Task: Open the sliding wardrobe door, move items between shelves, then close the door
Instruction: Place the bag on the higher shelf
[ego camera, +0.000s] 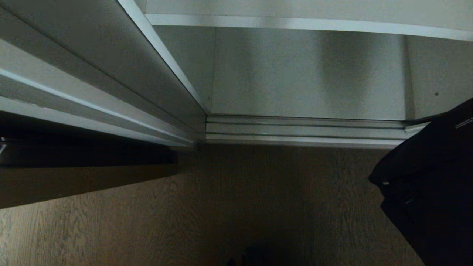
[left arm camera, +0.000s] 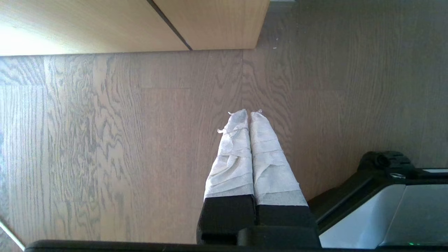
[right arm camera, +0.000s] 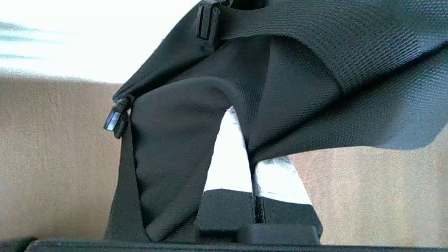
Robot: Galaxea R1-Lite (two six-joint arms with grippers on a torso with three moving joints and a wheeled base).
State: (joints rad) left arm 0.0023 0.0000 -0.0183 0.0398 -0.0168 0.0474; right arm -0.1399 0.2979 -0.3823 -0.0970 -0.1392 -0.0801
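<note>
Black fabric of the bag (right arm camera: 297,70) is pinched in the closed right gripper (right arm camera: 250,140), hanging above the dark floor (ego camera: 258,207) just outside the open wardrobe's bottom shelf (ego camera: 303,74), so the door seems already opened, while placing and closing remain.

The black bag (ego camera: 430,177) is running off the head view's right edge; its fabric is hiding one of the right end effector's (right arm camera: 250,147) fingertips.
</note>
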